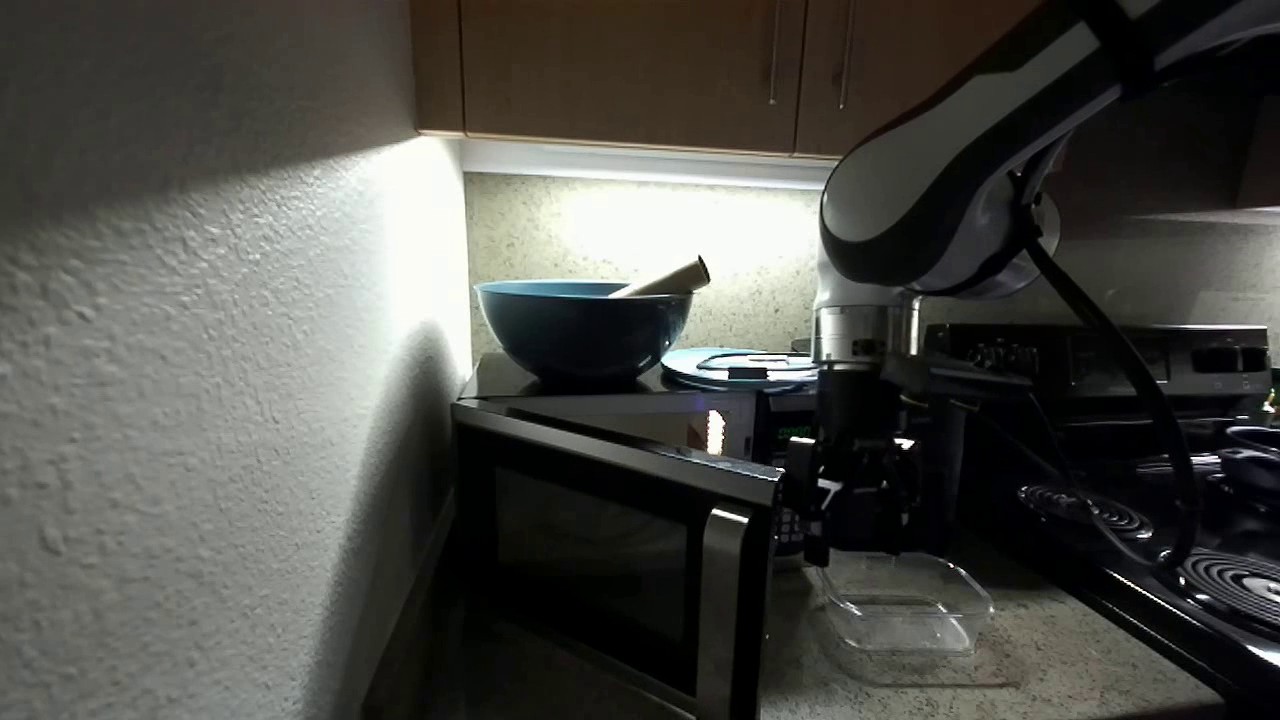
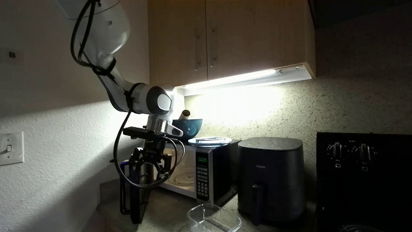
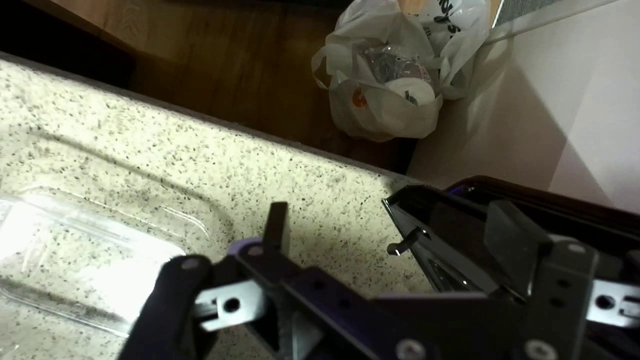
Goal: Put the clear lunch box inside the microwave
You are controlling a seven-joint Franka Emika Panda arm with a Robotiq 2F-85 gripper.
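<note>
The clear lunch box [image 1: 900, 615] stands upright on the counter in front of the microwave. It is cut off in an exterior view [image 2: 214, 219] and at the left of the wrist view [image 3: 95, 240]. The silver microwave [image 2: 212, 174] has its door [image 1: 600, 560] swung open; a lit glass turntable [image 2: 185, 178] shows inside. My gripper [image 1: 860, 515] is open, with nothing seen between its fingers. It is above the counter by the door's free edge, higher than the box. In the wrist view, the right finger of the gripper [image 3: 393, 225] overlaps the door [image 3: 450, 235]; I cannot tell whether they touch.
A blue bowl [image 1: 585, 330] with a tube and a blue plate [image 1: 700, 368] are on the microwave. A black air fryer [image 2: 272, 180] stands beside it, then the stove [image 1: 1100, 500]. The wall [image 2: 58, 180] is close behind the door. The wrist view shows the counter edge [image 3: 240, 127].
</note>
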